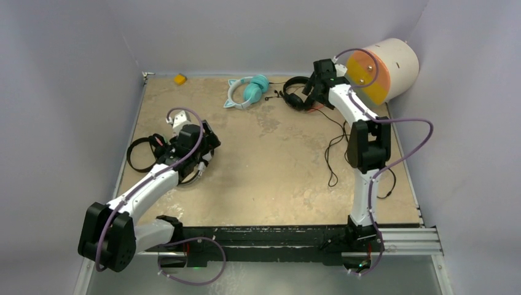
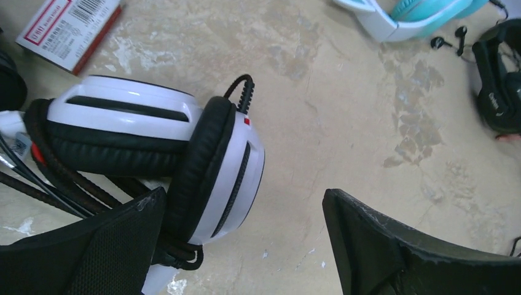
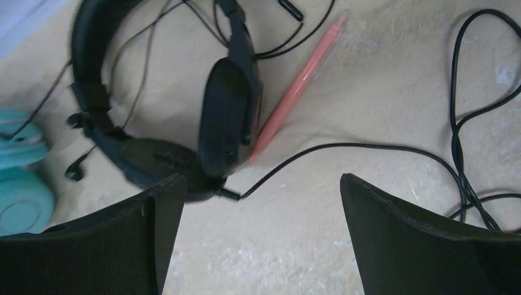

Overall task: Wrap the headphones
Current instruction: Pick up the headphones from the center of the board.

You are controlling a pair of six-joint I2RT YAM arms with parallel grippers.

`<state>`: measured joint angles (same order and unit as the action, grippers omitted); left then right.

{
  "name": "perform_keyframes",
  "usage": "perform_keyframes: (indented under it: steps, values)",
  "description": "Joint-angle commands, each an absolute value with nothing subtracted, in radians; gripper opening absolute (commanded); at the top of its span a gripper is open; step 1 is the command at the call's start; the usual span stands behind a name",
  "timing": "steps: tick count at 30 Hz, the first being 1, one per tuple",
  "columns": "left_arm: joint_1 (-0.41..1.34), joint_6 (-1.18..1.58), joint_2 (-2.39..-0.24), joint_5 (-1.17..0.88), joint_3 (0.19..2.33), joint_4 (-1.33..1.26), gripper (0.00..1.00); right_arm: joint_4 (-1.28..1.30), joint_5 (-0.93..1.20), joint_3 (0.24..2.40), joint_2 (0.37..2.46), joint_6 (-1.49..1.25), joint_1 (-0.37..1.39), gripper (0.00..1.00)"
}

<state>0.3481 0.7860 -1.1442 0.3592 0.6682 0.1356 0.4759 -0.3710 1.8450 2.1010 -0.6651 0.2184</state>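
The white-and-black headphones (image 2: 215, 160) lie on the table with their cable bunched under them. My left gripper (image 2: 242, 196) stands open over them, its left finger against the ear cup and holding nothing. In the top view it (image 1: 203, 161) sits at the table's left, beside black headphones (image 1: 141, 153). At the back, my right gripper (image 3: 261, 178) is open just short of the all-black headphones, whose thin cable (image 3: 368, 150) runs between the fingers on the table. Teal cat-ear headphones (image 1: 249, 91) lie to their left.
A thin red stick (image 3: 295, 92) lies next to the black ear cup. A red-and-white barcoded box (image 2: 67, 27) sits behind the white headset. A white cylinder with an orange face (image 1: 381, 70) stands at the back right. Loose black cable (image 1: 335, 147) trails down the right side. A small orange object (image 1: 179, 78) sits at the back left.
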Motion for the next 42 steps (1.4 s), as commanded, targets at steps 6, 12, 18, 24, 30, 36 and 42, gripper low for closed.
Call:
perform_keyframes:
  steps: [6,12,18,24,30,36,42]
  values:
    - [0.449,0.653,-1.126,0.330,0.609,-0.094,0.98,0.571,-0.358,2.044,2.220,-0.726,0.191,0.95]
    - [0.461,0.649,-1.071,0.271,0.549,-0.189,0.98,0.636,-0.261,2.149,2.299,-0.747,0.163,0.96]
    - [0.464,0.649,-1.075,0.243,0.541,-0.208,0.99,0.648,-0.173,2.225,2.361,-0.694,0.157,0.97]
    - [0.469,0.645,-1.064,0.227,0.544,-0.209,1.00,0.725,-0.078,2.356,2.452,-0.693,0.131,0.94]
    - [0.475,0.640,-0.990,0.171,0.495,-0.289,0.99,0.691,0.022,2.314,2.446,-0.699,0.116,0.63]
    - [0.480,0.617,-0.942,0.120,0.459,-0.343,0.96,0.606,0.015,2.145,2.325,-0.713,0.114,0.10]
    - [0.487,0.612,-0.917,0.056,0.432,-0.404,0.95,0.528,-0.059,1.928,2.127,-0.657,0.116,0.03]
